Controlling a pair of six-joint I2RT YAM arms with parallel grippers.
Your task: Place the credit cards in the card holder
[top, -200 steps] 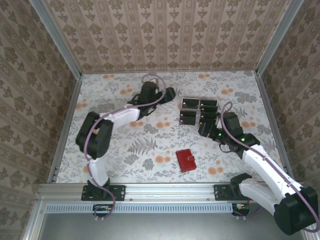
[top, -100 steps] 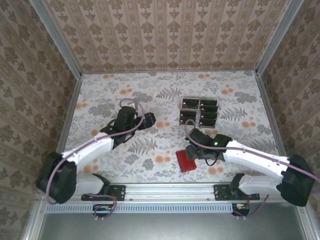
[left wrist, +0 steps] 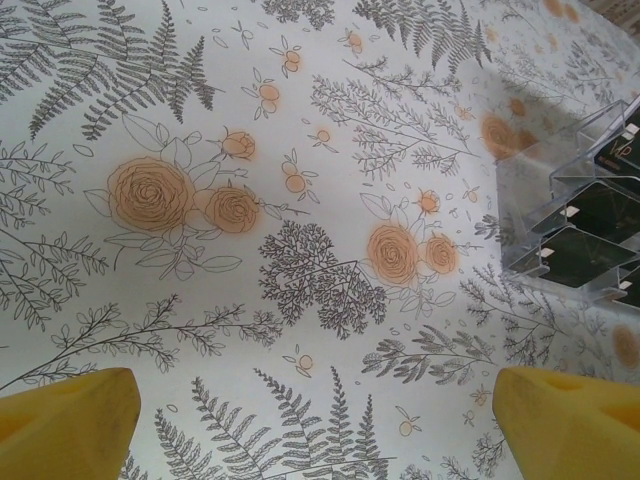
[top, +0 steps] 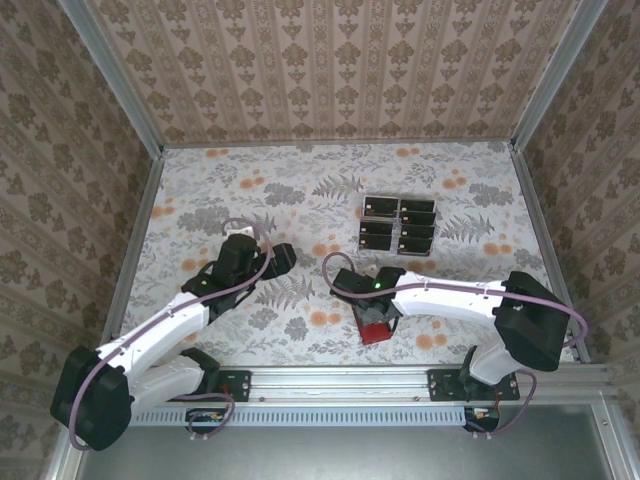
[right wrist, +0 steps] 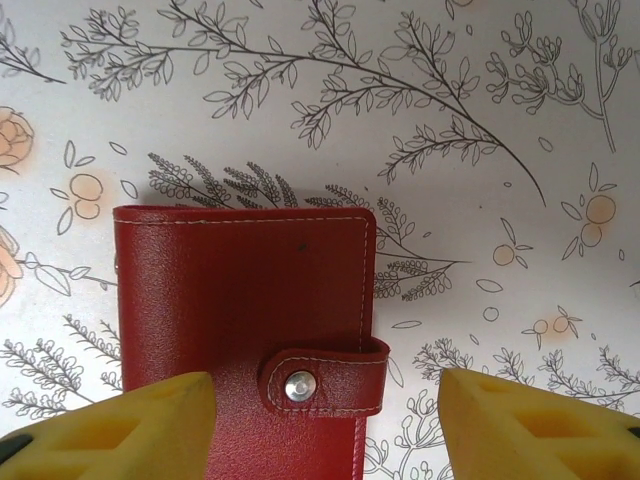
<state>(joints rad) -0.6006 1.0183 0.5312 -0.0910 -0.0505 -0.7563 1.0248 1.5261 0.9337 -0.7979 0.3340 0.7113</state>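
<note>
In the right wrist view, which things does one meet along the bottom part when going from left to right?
A yellow finger → the snap on the red card holder → the other yellow finger.

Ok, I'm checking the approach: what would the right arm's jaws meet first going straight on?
The card holder, lying closed on the table, squarely ahead between the parted jaws. Nothing seems to lie between, though the remaining gap is hard to judge.
</note>
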